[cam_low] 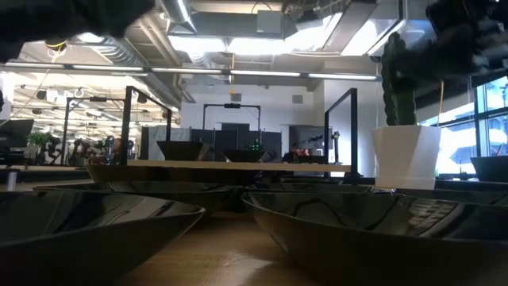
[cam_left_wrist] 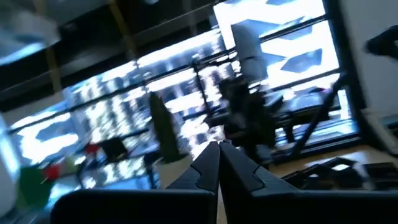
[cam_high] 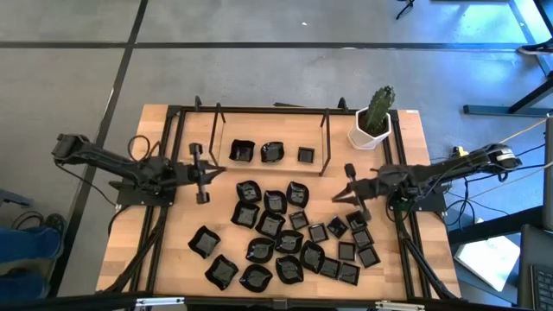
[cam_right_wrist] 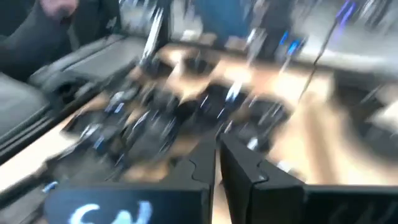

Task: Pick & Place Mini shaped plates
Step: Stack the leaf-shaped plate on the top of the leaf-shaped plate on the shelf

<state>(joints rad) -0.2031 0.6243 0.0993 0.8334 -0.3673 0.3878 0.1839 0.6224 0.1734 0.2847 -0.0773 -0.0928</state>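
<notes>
- Showing the counter (cam_high: pixel 173 259) from above: the mini shaped plates (cam_high: pixel 285 238) are seen scattered in a dense cluster from the centre toward five o'clock, and three more plates (cam_high: pixel 270 153) are seen lined up inside a black wire frame (cam_high: pixel 268 117) at twelve o'clock.
- The white pot with a cactus (cam_high: pixel 373 130) is seen at one o'clock, apart from the plates.
- The left claw (cam_high: pixel 204 174) is held at nine o'clock of the cluster, above bare wood, just outside the frame's near corner. Its fingers are seen pressed together in its wrist view, with nothing between them.
- The right claw (cam_high: pixel 356 195) is held at three o'clock of the cluster, over bare wood just beyond the nearest square plates. Its fingers are seen nearly together in its own wrist view, and no plate is clamped.
- The step in hand is judged to be a move to a rest pose, since both claws are empty, shut and pointing level.
- To do any later pick well, the fingers should be spread before descent, and one plate at the cluster's edge should be chosen so that neighbours are not nudged.
- A rim should be pinched between the fingers, not the glossy floor of the dish, which is judged slippery.
- The lift should be made straight up before any travel toward the frame at twelve o'clock.
</notes>
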